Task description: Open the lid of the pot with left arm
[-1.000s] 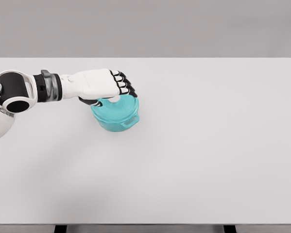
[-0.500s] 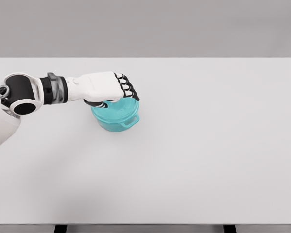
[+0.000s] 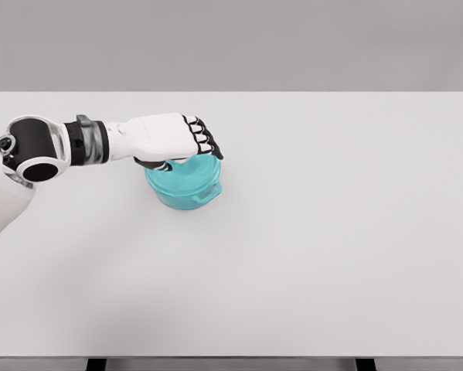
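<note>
Only one pot (image 3: 186, 187) is seen, a small round one in teal, standing upright on the white desk (image 3: 308, 232) left of the middle and toward the far half. A single side handle (image 3: 209, 193) of the same teal is shown at its lower right. One lid (image 3: 191, 171), also teal, is seated on the pot; its rim is visible along the right and front, while its top and knob are covered by the hand, so the knob's shape cannot be told.

One arm is in view, the left one, brought in from the left edge with a black elbow joint (image 3: 32, 148), a grey wrist band and a white forearm. The left hand (image 3: 165, 139) is laid over the top of the lid, knuckles up, with the black-jointed fingers (image 3: 205, 141) curled down tightly together over the lid's far right edge. Whether the knob is actually pinched beneath the palm cannot be told.

Nothing else is placed on the desk, and the pot is blocked by nothing except the hand itself. A plain grey wall (image 3: 231, 46) is seen behind the desk.
</note>
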### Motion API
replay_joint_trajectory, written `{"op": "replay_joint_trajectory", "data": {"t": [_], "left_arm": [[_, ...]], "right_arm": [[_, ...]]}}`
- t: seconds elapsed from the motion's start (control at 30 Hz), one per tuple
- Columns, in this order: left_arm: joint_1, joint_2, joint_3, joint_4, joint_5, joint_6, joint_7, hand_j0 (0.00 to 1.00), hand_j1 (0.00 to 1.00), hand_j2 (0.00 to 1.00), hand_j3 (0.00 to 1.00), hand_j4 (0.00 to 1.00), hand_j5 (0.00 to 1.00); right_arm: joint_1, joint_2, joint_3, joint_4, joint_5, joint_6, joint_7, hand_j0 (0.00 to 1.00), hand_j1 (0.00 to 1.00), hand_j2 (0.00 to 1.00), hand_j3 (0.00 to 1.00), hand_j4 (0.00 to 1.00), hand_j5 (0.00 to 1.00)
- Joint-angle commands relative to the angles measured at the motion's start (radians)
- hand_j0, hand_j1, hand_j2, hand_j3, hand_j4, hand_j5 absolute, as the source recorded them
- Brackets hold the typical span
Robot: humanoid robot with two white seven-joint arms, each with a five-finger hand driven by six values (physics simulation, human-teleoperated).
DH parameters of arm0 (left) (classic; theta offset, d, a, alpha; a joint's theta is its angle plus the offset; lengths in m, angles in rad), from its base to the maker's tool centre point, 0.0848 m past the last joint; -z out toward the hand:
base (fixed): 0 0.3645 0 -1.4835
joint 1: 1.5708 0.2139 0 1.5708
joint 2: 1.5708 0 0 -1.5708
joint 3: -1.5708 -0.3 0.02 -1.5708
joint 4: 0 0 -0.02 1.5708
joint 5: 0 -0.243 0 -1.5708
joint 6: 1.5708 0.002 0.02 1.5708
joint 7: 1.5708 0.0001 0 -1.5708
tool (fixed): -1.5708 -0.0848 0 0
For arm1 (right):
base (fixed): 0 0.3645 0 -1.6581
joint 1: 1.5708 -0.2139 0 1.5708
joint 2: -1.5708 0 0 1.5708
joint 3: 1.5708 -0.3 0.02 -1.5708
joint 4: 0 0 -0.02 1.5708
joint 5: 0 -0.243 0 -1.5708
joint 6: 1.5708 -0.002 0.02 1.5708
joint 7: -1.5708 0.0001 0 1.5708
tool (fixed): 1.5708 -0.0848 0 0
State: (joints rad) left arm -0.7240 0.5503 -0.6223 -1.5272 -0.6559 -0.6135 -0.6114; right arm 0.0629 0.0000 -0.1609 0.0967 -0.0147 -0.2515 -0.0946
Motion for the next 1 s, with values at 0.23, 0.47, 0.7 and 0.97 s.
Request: {"op": "replay_joint_trajectory", "data": {"t": [0.23,0.47,0.7,0.97], "left_arm": [[0.002,-0.003,0.001,0.036,-0.04,0.003,0.001,0.86,0.86,0.86,0.86,0.86,0.86],[0.0,-0.006,0.003,0.036,-0.041,0.003,0.001,0.81,0.81,0.81,0.81,0.81,0.81],[0.0,-0.006,0.003,0.036,-0.04,0.003,0.001,0.79,0.79,0.79,0.79,0.79,0.79],[0.003,-0.009,0.003,0.059,-0.042,0.003,0.001,0.79,0.79,0.79,0.79,0.79,0.79]], "right_arm": [[0.0,0.0,0.0,0.0,-0.001,0.0,-0.001,1.0,1.0,1.0,1.0,1.0,1.0],[0.0,0.0,0.0,0.0,-0.001,0.0,0.0,1.0,1.0,1.0,1.0,1.0,1.0],[0.0,0.0,0.0,0.0,-0.001,0.0,0.001,1.0,1.0,1.0,1.0,1.0,1.0],[0.0,0.0,0.0,0.0,-0.001,0.0,0.0,1.0,1.0,1.0,1.0,1.0,1.0]]}}
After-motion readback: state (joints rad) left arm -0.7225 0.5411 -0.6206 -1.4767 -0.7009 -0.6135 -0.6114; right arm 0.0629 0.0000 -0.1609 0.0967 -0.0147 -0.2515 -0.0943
